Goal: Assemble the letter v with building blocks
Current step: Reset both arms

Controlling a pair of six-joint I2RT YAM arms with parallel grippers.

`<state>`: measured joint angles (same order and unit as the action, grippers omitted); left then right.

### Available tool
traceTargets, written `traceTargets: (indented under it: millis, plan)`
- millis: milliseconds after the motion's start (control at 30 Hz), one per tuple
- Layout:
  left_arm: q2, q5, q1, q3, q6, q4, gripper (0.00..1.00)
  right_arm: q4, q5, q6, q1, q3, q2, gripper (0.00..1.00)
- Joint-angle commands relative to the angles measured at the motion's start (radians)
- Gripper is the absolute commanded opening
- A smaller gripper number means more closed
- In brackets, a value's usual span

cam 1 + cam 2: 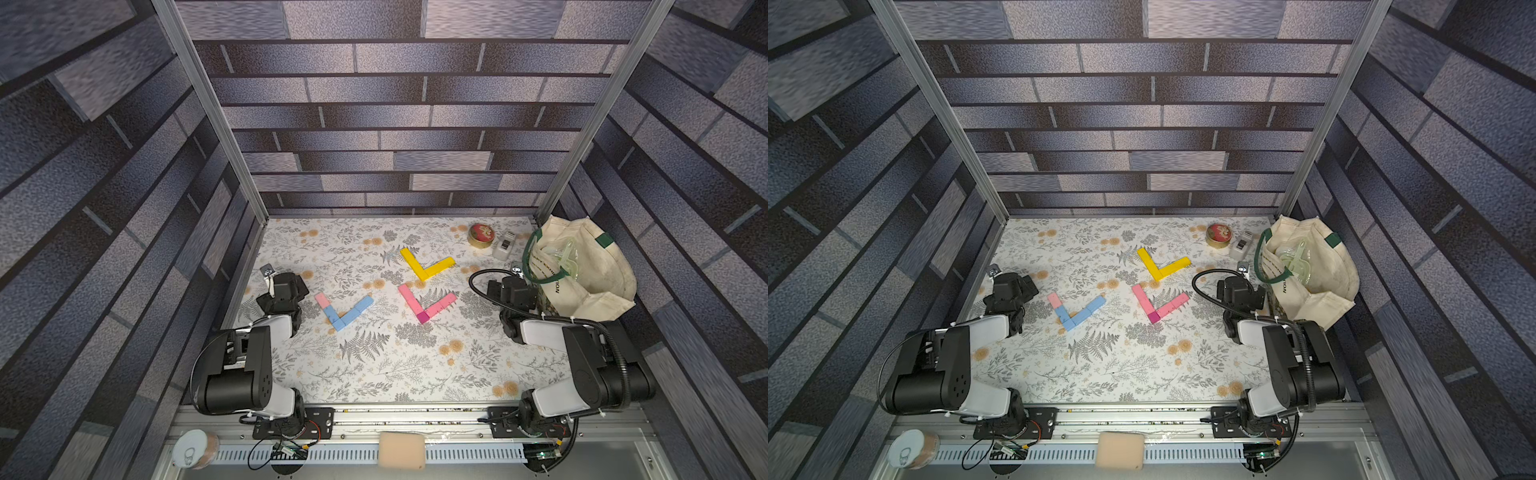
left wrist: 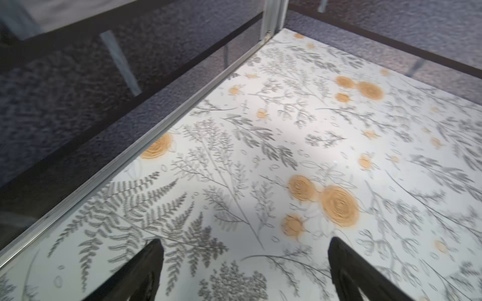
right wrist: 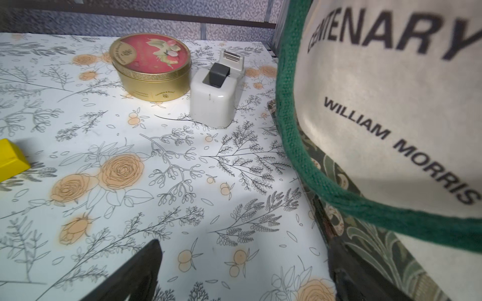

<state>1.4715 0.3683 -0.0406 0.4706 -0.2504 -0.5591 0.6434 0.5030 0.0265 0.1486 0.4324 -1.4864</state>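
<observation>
My right wrist view cuts off all but one end of a matte yellow rectangular brick (image 3: 10, 159) and shows a cream canvas tote bag (image 3: 391, 104) printed "CENTENARY" and "WILLIAM MORRIS". My left gripper (image 2: 246, 242) and right gripper (image 3: 245, 241) both gape, grasping nothing; the yellow, pink and blue building blocks (image 1: 411, 301) lie as three V shapes on the floral table (image 1: 374, 374) between my arms.

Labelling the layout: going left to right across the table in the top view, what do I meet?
Blue-and-pink V → pink-and-magenta V → round tin → white-grey box → tote bag. Yellow V omitted: it lies directly behind the pink-and-magenta V.
</observation>
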Motion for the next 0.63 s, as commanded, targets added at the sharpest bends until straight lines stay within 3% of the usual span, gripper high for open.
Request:
traceTargets:
  millis: [0, 67, 100, 133, 167, 200, 233, 267, 333, 400, 600]
  plan:
    - [0.045, -0.026, 0.038, 0.020, 0.155, -0.116, 1.00, 0.093, -0.102, -0.019, -0.025, 0.002, -0.005, 1.00]
    - [0.038, -0.066, 0.019, 0.010, 0.144, -0.124, 1.00, 0.154, -0.157, -0.022, -0.035, -0.032, -0.009, 1.00]
    - [0.036, -0.067, 0.021, 0.007, 0.144, -0.128, 1.00, 0.335, -0.151, -0.022, -0.041, -0.092, -0.058, 1.00]
    - [0.034, -0.095, 0.017, 0.000, 0.148, -0.137, 1.00, 0.386, -0.137, -0.029, -0.039, -0.101, -0.087, 1.00]
    - [0.050, -0.175, -0.004, -0.028, 0.155, -0.187, 1.00, 0.228, -0.131, -0.016, -0.036, -0.069, -0.037, 1.00]
    - [0.092, -0.208, -0.013, -0.083, 0.164, -0.356, 1.00, 0.267, -0.132, -0.016, -0.040, -0.077, -0.041, 1.00]
    - [0.088, -0.173, -0.012, -0.097, 0.156, -0.379, 1.00, 0.324, -0.127, -0.018, -0.040, -0.088, -0.061, 1.00]
    - [0.053, -0.142, -0.009, -0.064, 0.129, -0.249, 1.00, 0.275, -0.128, -0.015, -0.039, -0.084, -0.040, 1.00]
    - [0.087, -0.101, 0.012, -0.072, 0.155, -0.331, 1.00, 0.267, -0.132, -0.011, -0.043, -0.075, -0.044, 1.00]
    - [0.063, -0.110, 0.005, -0.054, 0.139, -0.246, 1.00, 0.257, -0.133, -0.011, -0.044, -0.074, -0.038, 1.00]
    - [0.067, -0.103, 0.009, -0.056, 0.142, -0.260, 1.00, 0.270, -0.150, -0.019, -0.043, -0.082, -0.039, 1.00]
